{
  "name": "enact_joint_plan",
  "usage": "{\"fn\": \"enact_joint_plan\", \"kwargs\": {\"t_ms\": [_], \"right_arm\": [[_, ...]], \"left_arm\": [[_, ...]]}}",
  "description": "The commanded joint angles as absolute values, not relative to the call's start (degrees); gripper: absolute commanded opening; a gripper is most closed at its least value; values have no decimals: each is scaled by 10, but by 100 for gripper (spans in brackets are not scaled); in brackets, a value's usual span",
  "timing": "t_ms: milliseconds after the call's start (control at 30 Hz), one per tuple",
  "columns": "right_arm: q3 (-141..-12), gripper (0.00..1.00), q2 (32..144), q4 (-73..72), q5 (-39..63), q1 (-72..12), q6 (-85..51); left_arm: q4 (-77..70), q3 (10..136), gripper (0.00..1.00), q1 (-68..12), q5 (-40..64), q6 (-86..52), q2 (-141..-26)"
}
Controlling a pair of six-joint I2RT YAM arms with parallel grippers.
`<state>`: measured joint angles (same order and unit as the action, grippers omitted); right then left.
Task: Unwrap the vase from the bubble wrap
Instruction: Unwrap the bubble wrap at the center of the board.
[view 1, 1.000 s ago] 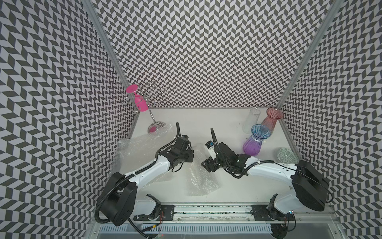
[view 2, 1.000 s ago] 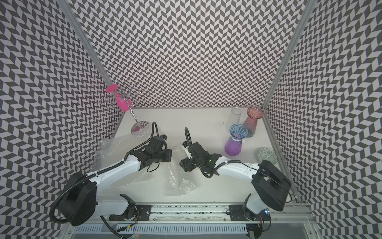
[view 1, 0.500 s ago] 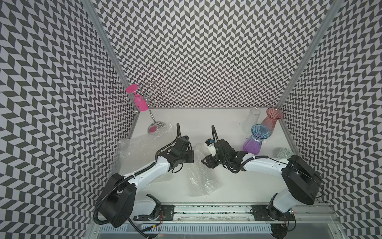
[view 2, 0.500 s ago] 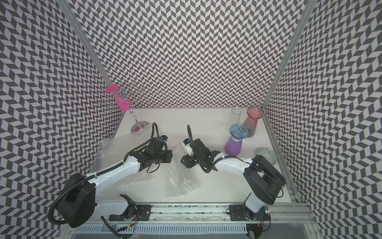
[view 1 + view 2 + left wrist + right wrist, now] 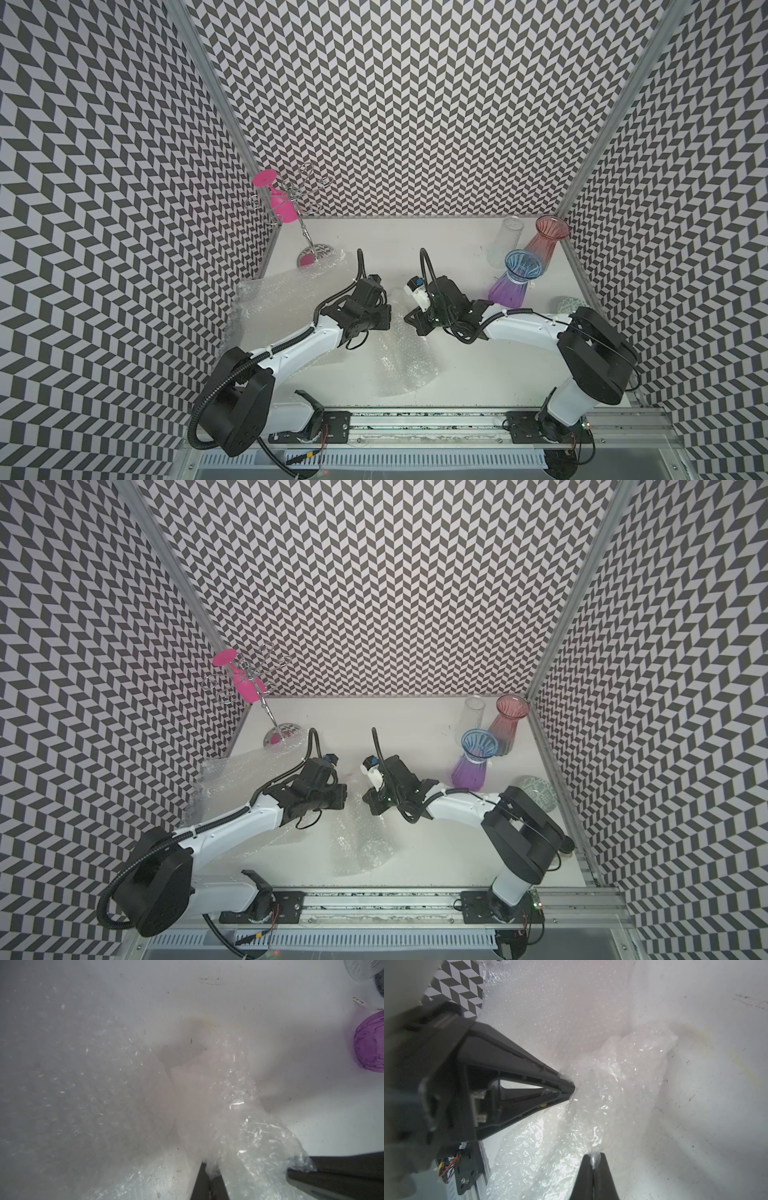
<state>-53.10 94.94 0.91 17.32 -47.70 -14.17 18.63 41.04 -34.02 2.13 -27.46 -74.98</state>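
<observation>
The bubble wrap (image 5: pixel 239 1105) I am working on sits bunched at the middle of the surface (image 5: pixel 436 249), between my two arms, with a loose tail spread toward the front edge. Inside it shows a pale, pinkish form that I take for the vase (image 5: pixel 191 1088); it lies within the wrap, not yet free. My left claw (image 5: pixel 210 1169) is clamped on one fold of the wrap. My right claw (image 5: pixel 594 1159) is pinched together on another fold just beside it. I judge both holds set, with pulling the sheet apart and baring the vase left to do. I cannot make out the vase's outline or how many layers cover it. From above, my wrists hide part of the bundle.
</observation>
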Motion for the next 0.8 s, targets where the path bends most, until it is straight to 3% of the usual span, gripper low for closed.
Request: {"fn": "enact_joint_plan", "kwargs": {"t_ms": [0, 100, 167, 633, 767], "right_arm": [[-545, 0, 940, 4, 164, -479, -124], [-546, 0, 934, 8, 159, -481, -120], [-546, 0, 929, 11, 156, -482, -119], [-553, 0, 925, 18, 149, -488, -124], [-556, 0, 926, 21, 145, -492, -123]], "left_arm": [[209, 433, 12, -347, -18, -259, -745], [225, 453, 27, -348, -43, -244, -751], [230, 466, 30, -347, -47, -235, -757], [231, 501, 27, -358, -89, -205, -826], [230, 504, 20, -360, -111, -209, -833]]}}
